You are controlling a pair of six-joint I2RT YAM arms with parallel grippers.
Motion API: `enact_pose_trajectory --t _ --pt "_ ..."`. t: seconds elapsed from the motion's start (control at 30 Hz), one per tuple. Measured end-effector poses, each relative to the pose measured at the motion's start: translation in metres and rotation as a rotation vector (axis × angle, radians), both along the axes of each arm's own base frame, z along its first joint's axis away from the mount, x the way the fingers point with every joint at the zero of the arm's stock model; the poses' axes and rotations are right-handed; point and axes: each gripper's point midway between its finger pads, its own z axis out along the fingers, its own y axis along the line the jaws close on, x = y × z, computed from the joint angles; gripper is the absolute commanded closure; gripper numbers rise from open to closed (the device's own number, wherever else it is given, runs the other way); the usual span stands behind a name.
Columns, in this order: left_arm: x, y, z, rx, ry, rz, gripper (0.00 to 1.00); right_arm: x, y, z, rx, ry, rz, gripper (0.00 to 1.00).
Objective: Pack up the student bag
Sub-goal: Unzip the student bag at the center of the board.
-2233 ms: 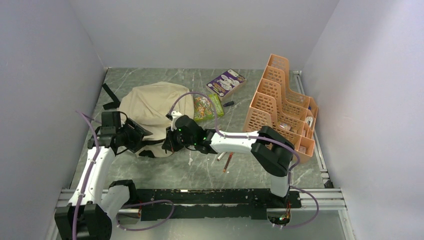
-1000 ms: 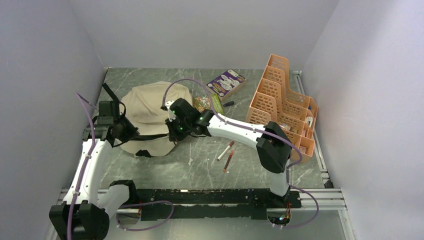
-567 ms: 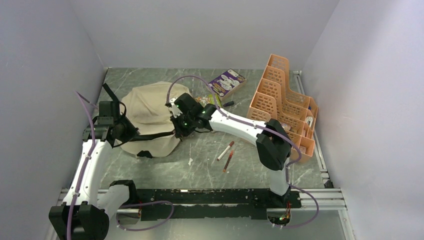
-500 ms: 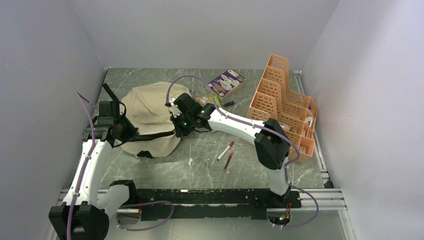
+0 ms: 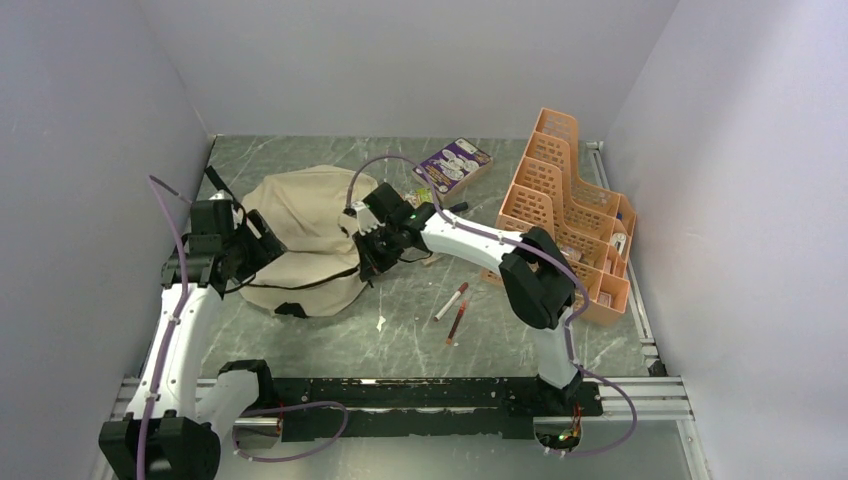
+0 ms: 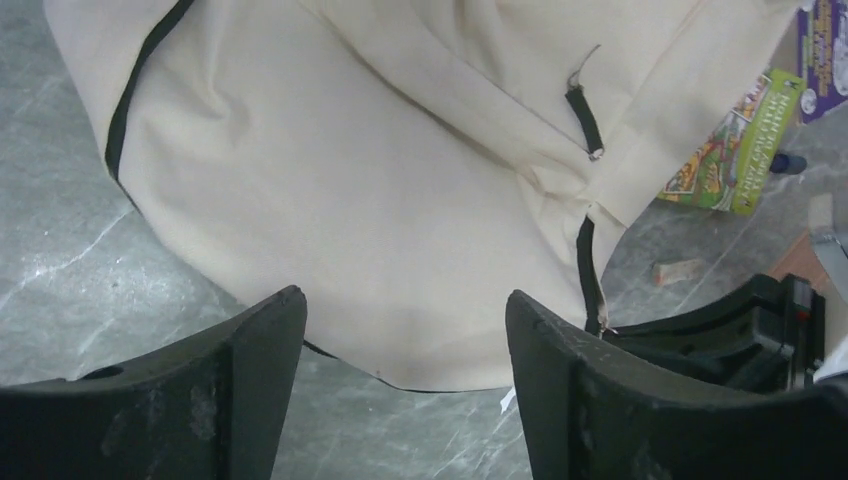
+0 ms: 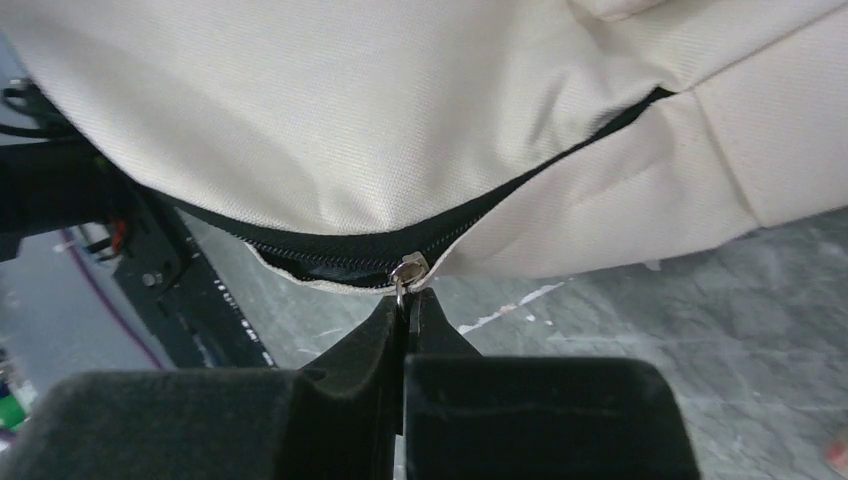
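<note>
The student bag (image 5: 300,225) lies slumped on the grey marbled table (image 5: 400,340), beige fabric up, with a black zipper line running along its near edge. At the bag's left side the left tool (image 5: 262,243) hovers with its jaws spread wide and nothing between them. In the left wrist view the fabric fills the gap beyond the fingers, though whether they touch it is hard to tell.

At the bag's near right corner the right tool (image 7: 405,305) is pinched together on the zipper pull (image 7: 407,268). The pull is a small metal ring at the end of a partly opened stretch of zipper, with dark lining showing behind the teeth.

Just right of the bag lies a green booklet (image 6: 735,150). Farther right of the bag are a purple box (image 5: 452,163) and an orange organizer (image 5: 540,215). Two pens (image 5: 451,301) lie to the bag's near right, apart from it.
</note>
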Motion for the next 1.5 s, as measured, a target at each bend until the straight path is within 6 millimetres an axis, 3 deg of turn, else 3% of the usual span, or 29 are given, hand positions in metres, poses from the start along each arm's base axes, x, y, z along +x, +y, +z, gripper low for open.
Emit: enact_pose_trajectory --t 0.13,0.43,0.57,0.8,1.1,1.5 --pt "0.004 -0.012 0.012 -0.004 -0.065 -0.08 0.27 -0.003 0.007 0.009 0.079 0.061 0.017 1.0" --pt "0.009 -0.085 0.032 -0.076 -0.243 -0.484 0.28 0.001 0.015 0.029 0.206 0.134 0.029 1.0" --pt "0.004 -0.106 0.036 -0.044 -0.288 -0.632 0.29 0.002 0.015 0.031 0.225 0.147 0.023 1.0" --pt "-0.001 -0.12 0.027 0.011 -0.287 -0.775 0.36 0.006 0.008 0.034 0.243 0.158 0.005 1.0" --pt "-0.017 -0.173 0.0 0.028 -0.211 -1.029 0.42 0.006 0.004 0.031 0.251 0.175 -0.001 1.0" --pt "-0.011 -0.18 -0.015 0.137 -0.18 -1.057 0.43 0.005 0.004 0.03 0.262 0.186 0.005 1.0"
